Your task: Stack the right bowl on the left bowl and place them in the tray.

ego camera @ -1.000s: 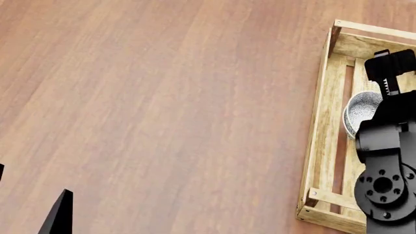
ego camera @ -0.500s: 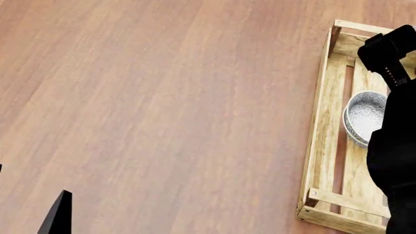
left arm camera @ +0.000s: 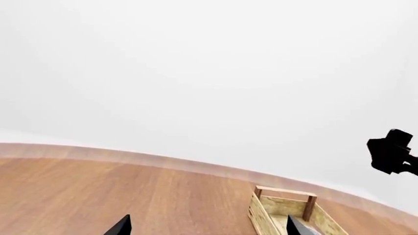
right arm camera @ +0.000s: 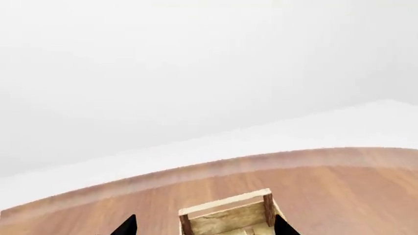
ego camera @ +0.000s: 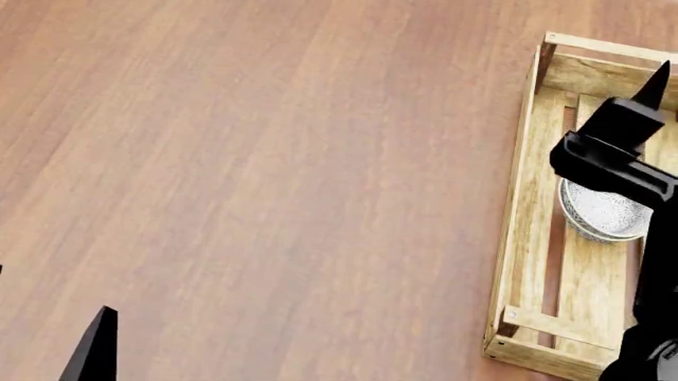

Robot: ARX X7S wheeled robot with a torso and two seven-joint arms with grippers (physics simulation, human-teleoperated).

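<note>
Right end effector (ego camera: 636, 119) risen — bowls (ego camera: 604, 210) uncovered.

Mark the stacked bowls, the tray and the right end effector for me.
stacked bowls (ego camera: 606, 213): head view, patterned inside of the upper bowl.
tray (ego camera: 522, 171): head view, its long side wall nearest the open table.
right end effector (right arm camera: 203, 226): right wrist view, midway between its two dark fingertips, which stand apart.
</note>
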